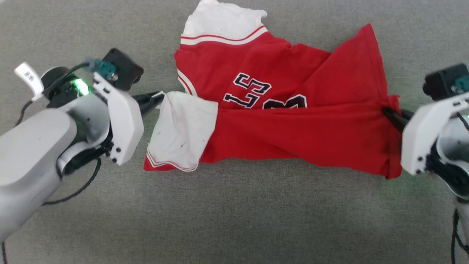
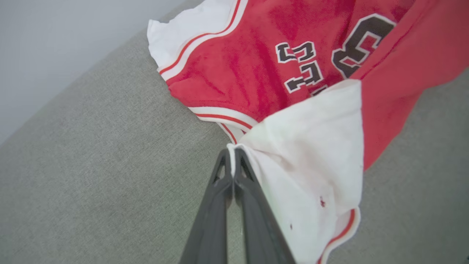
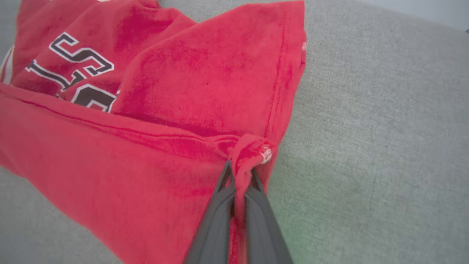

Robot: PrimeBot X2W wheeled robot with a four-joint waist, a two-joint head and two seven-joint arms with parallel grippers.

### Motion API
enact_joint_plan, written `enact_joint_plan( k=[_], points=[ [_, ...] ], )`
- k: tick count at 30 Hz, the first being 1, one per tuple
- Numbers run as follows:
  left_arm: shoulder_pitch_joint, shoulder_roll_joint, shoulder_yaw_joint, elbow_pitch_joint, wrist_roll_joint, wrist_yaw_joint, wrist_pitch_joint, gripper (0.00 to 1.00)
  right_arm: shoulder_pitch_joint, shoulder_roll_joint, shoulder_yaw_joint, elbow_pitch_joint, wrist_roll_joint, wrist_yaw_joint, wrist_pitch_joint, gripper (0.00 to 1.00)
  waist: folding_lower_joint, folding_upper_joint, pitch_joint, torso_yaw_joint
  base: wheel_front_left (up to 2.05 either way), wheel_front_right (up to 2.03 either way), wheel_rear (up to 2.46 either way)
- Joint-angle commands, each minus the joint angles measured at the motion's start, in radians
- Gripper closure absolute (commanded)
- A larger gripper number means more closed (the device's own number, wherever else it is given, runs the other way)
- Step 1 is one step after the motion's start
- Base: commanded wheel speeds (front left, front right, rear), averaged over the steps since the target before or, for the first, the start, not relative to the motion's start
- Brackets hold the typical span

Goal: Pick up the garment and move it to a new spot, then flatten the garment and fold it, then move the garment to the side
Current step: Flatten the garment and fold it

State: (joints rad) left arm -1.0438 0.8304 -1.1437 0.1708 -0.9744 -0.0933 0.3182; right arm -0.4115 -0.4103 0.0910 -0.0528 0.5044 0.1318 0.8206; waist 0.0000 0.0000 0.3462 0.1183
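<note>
The garment [image 1: 278, 132] [image 2: 234, 73] [image 3: 110, 165] lies on a flat grey cloth top [image 1: 234, 220], stretched out sideways btw. the two arms. It is soft red cloth, w/ a long fold running along it and the near half lying over the far half. One white sleeve [image 1: 183, 128] is at the robot's left end, a bit crumpled, w/ red and white stripes on its edge and a few tiny dark spots. Another white sleeve [image 1: 220, 22] sticks out at the far side.

The left gripper [image 1: 159, 97] [image 2: 231, 152] has its dark fingers pressed together, pinching the corner of the near white sleeve. The right gripper [image 1: 386, 112] [image 3: 240, 170] is pinching a bunched bit of the red hem at the other end.

Black signs w/ white edges [image 1: 249, 91] show on the red, half under the fold; can't read them for sure. A small white tag [image 3: 266, 156] sits by the pinched hem, writing too small to read. The grey top looks rough and woven.
</note>
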Motion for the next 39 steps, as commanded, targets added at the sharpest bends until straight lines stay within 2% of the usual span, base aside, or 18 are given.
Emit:
enact_joint_plan(
  k=[1, 7, 11, 12, 13, 14, 15, 16, 17, 18, 24, 29, 32, 36, 37, 38, 39],
  points=[
    [-0.024, -0.02, -0.009, 0.044, 0.009, -0.012, 0.002, 1.0, -0.033, 0.002, 0.017, 0.035, -0.009, -0.002, -0.024, 1.0, 0.0, 0.0, 0.009, -0.003, 0.0, 0.0, 0.0],
    [-0.07, -0.135, -0.044, 0.27, -0.041, -0.036, -0.001, 1.0, -0.167, 0.018, 0.111, 0.238, -0.023, -0.002, -0.12, 1.0, 0.0, 0.0, 0.038, -0.013, 0.0, 0.0, 0.0],
    [-0.081, -0.185, -0.072, 0.372, -0.102, -0.037, 0.01, 1.0, -0.236, 0.024, 0.178, 0.359, -0.016, -0.002, -0.155, 1.0, 0.0, 0.0, 0.053, -0.02, 0.0, 0.0, 0.0],
    [-0.083, -0.193, -0.075, 0.393, -0.128, -0.037, 0.016, 0.96, -0.249, 0.025, 0.199, 0.383, -0.013, -0.002, -0.163, 1.0, 0.0, 0.0, 0.055, -0.02, 0.0, 0.0, 0.0],
    [-0.086, -0.198, -0.078, 0.411, -0.142, -0.037, 0.021, 0.8, -0.261, 0.026, 0.214, 0.406, -0.009, -0.002, -0.172, 1.0, 0.0, 0.0, 0.057, -0.021, 0.0, 0.0, 0.0],
    [-0.088, -0.204, -0.08, 0.427, -0.168, -0.037, 0.027, 0.64, -0.272, 0.026, 0.228, 0.424, -0.003, -0.002, -0.181, 0.79, 0.0, 0.0, 0.059, -0.021, 0.0, 0.0, 0.0],
    [-0.093, -0.208, -0.081, 0.441, -0.187, -0.037, 0.03, 0.52, -0.283, 0.026, 0.238, 0.443, 0.0, -0.002, -0.19, 0.67, 0.0, 0.0, 0.06, -0.021, 0.0, 0.0, 0.0],
    [-0.099, -0.208, -0.083, 0.455, -0.195, -0.037, 0.034, 0.08, -0.294, 0.024, 0.251, 0.455, 0.004, -0.002, -0.198, 0.56, 0.0, 0.0, 0.06, -0.022, 0.0, 0.0, 0.0],
    [-0.104, -0.21, -0.085, 0.459, -0.211, -0.037, 0.036, 0.0, -0.304, 0.022, 0.262, 0.466, 0.005, -0.002, -0.209, 0.17, 0.0, 0.0, 0.059, -0.022, 0.0, 0.0, 0.0],
    [-0.108, -0.21, -0.082, 0.464, -0.231, -0.037, 0.04, 0.0, -0.312, 0.02, 0.267, 0.474, 0.012, -0.002, -0.218, 0.0, 0.0, 0.0, 0.057, -0.022, 0.0, 0.0, 0.0],
    [-0.135, -0.173, -0.087, 0.459, -0.269, -0.037, 0.06, 0.0, -0.314, -0.011, 0.271, 0.448, 0.036, -0.002, -0.301, 0.0, 0.0, 0.0, 0.038, -0.013, 0.0, 0.0, 0.0],
    [-0.132, -0.131, -0.073, 0.414, -0.3, -0.028, 0.075, 0.0, -0.268, -0.02, 0.207, 0.382, 0.03, -0.002, -0.382, 0.0, 0.0, 0.0, 0.013, -0.005, 0.0, 0.0, 0.0],
    [-0.104, -0.093, -0.069, 0.351, -0.315, 0.005, 0.094, 0.0, -0.226, -0.011, 0.146, 0.329, 0.008, -0.002, -0.428, 0.0, 0.0, 0.0, -0.001, -0.001, 0.0, 0.0, 0.0],
    [-0.048, -0.016, -0.068, 0.182, -0.35, 0.087, 0.125, 0.0, -0.143, 0.019, 0.029, 0.213, -0.049, -0.002, -0.497, 0.0, 0.0, 0.0, -0.022, 0.004, 0.0, 0.0, 0.0],
    [-0.048, -0.016, -0.068, 0.182, -0.35, 0.087, 0.125, 0.0, -0.143, 0.019, 0.029, 0.213, -0.049, -0.002, -0.497, 0.0, 0.0, 0.0, -0.022, 0.004, 0.0, 0.0, 0.0],
    [-0.021, 0.017, -0.071, 0.105, -0.364, 0.128, 0.14, 0.0, -0.107, 0.044, -0.014, 0.16, -0.075, -0.002, -0.521, 0.0, 0.0, 0.0, -0.029, 0.003, 0.0, 0.0, 0.0],
    [-0.007, 0.033, -0.071, 0.069, -0.375, 0.149, 0.143, 0.0, -0.089, 0.056, -0.037, 0.136, -0.09, -0.002, -0.533, 0.0, 0.0, 0.0, -0.031, 0.003, 0.0, 0.0, 0.0]
  ],
)
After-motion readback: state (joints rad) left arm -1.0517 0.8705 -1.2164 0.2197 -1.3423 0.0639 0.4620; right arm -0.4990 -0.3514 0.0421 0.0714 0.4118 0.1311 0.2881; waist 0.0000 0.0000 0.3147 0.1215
